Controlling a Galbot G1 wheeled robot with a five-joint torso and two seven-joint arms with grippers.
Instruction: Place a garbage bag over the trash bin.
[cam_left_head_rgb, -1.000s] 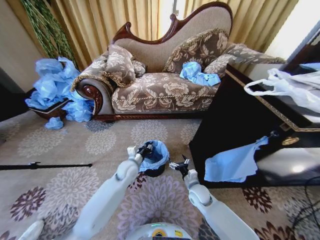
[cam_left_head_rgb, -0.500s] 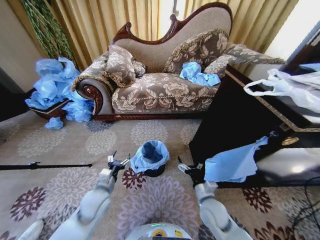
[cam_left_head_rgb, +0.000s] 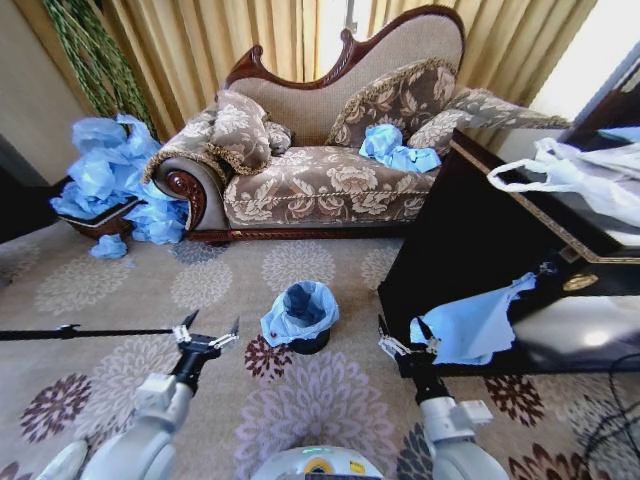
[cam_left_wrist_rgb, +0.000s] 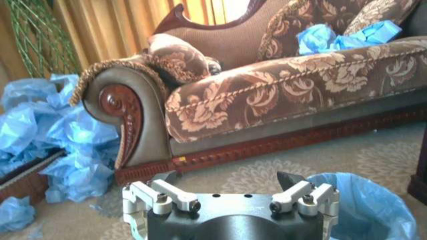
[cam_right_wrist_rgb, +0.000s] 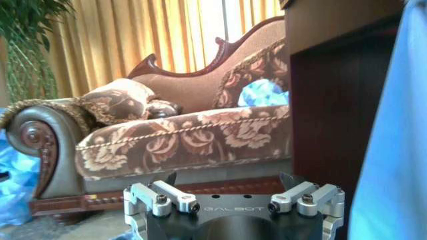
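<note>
The small black trash bin (cam_left_head_rgb: 309, 343) stands on the patterned carpet in front of the sofa, with the light blue garbage bag (cam_left_head_rgb: 298, 309) lining it and draped over its rim. In the left wrist view the garbage bag (cam_left_wrist_rgb: 360, 207) shows beside one fingertip. My left gripper (cam_left_head_rgb: 207, 333) is open, high over the carpet to the left of the bin and apart from it. My right gripper (cam_left_head_rgb: 406, 341) is open too, to the right of the bin, close to the dark cabinet. In the wrist views the left gripper (cam_left_wrist_rgb: 228, 181) and the right gripper (cam_right_wrist_rgb: 230, 181) hold nothing.
A dark glossy cabinet (cam_left_head_rgb: 470, 240) stands at the right with a blue film sheet (cam_left_head_rgb: 468, 327) hanging down its front and a white handled bag (cam_left_head_rgb: 580, 172) on top. Crumpled blue bags (cam_left_head_rgb: 110, 180) are piled left of the sofa (cam_left_head_rgb: 330, 180). A black rod (cam_left_head_rgb: 90, 331) lies on the carpet.
Both grippers have drawn back from the bin's rim and moved apart, the left to the left, the right toward the cabinet. The bag stays over the bin.
</note>
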